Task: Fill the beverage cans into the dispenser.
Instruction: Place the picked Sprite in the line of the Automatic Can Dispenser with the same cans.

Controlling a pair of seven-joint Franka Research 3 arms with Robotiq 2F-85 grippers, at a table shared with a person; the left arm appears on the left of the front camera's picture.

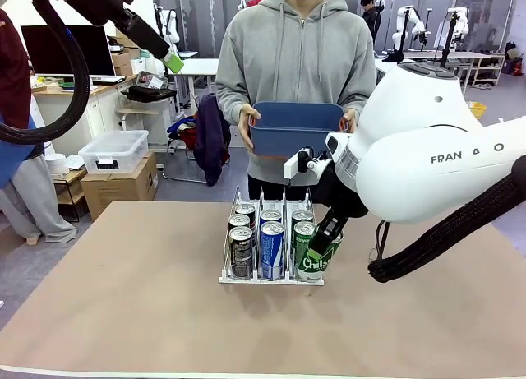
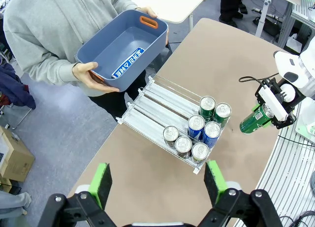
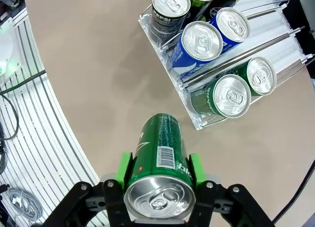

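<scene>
Right end effector (image 3: 158, 170) clamps a green can (image 3: 158, 138) just beside the dispenser (image 2: 160, 96), which holds other cans (image 2: 196, 123) on the surface (image 1: 123, 313); left end effector (image 2: 157, 181) hangs high, fingers apart.

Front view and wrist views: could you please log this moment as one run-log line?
right gripper: shut on green can, beside dispenser | left gripper: open, empty, raised | person: holds blue tub
</scene>
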